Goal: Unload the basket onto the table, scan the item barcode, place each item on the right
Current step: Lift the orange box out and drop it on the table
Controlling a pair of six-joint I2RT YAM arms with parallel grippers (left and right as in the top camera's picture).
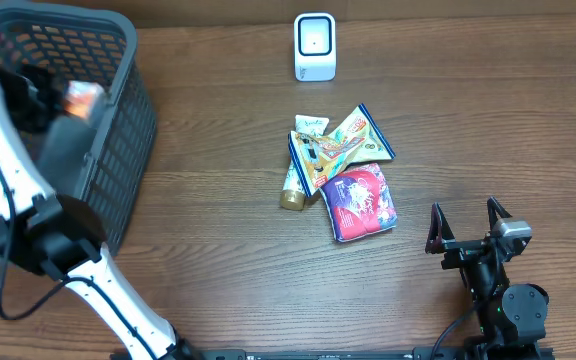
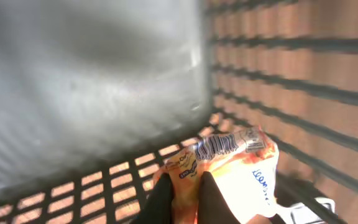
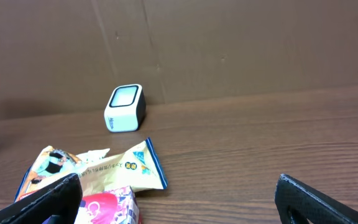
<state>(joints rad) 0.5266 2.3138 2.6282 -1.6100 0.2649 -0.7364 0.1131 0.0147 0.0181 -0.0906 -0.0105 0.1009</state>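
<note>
left pincer (image 2: 184,186) tight on orange packet (image 2: 235,165) inside basket (image 1: 123,130) — right pincer (image 1: 465,213) wide, empty

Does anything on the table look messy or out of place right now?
Mildly: the blue-edged yellow packet lies skewed across the tube and overlaps the red pouch. The scanner stands upright; nothing looks spilled or torn.
</note>
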